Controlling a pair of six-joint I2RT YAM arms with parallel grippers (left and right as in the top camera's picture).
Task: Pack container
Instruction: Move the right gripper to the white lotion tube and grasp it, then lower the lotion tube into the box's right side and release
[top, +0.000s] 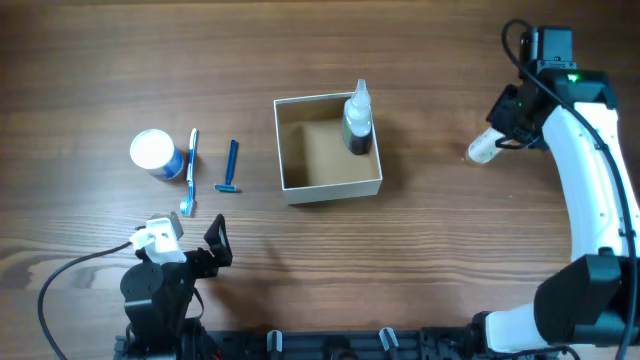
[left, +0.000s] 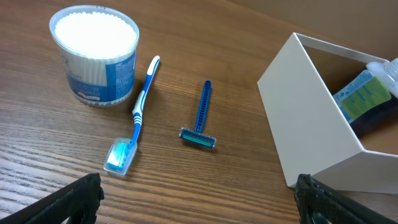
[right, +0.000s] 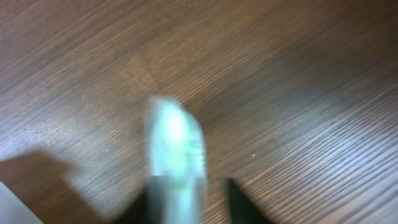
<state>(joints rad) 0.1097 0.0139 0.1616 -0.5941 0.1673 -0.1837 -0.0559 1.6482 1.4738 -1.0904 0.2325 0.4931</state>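
Note:
The container (top: 330, 190) is a square shallow box with white walls and a tan inside, at mid-table. A clear-capped dark bottle (top: 357, 125) stands in its far right corner. The container also shows in the left wrist view (left: 305, 118), with the bottle (left: 367, 93) inside. My right gripper (top: 503, 130) is far to the right of the box and holds a small pale tube (top: 482, 148). In the blurred right wrist view the tube (right: 176, 140) sticks out from my right gripper (right: 193, 202). My left gripper (top: 190, 240) is open and empty near the front left edge, also seen in the left wrist view (left: 199, 205).
Left of the box lie a blue razor (top: 231, 166), a blue-and-white toothbrush (top: 189, 170) and a round blue jar with a white top (top: 155, 153). They show in the left wrist view too: razor (left: 201, 118), toothbrush (left: 137, 118), jar (left: 94, 55).

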